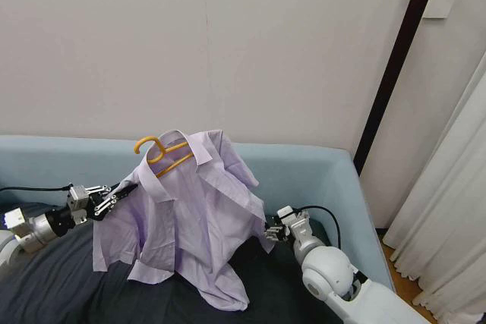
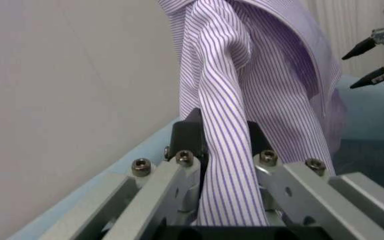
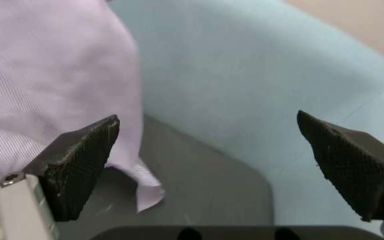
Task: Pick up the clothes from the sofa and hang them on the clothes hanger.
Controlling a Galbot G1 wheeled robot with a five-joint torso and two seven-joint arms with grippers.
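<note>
Shirt (image 1: 194, 218) fabric runs straight between the fingers of the left gripper (image 1: 125, 191), which is clenched on a fold near the shoulder, while the right gripper (image 1: 267, 229) sits just beside the opposite hem, jaws spread wide and holding nothing. The shirt is lilac with fine stripes, rumpled, draped on a yellow hanger (image 1: 163, 158) whose hook pokes up by the collar, and it hangs over the sofa (image 1: 319, 180). Both arms reach in low, one at each side of the shirt.

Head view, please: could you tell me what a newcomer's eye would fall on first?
A lilac striped shirt on a yellow hanger, held up mid-picture before the pale blue sofa. The left end effector pinches its shoulder fabric; the right end effector hovers open beside its other edge.
</note>
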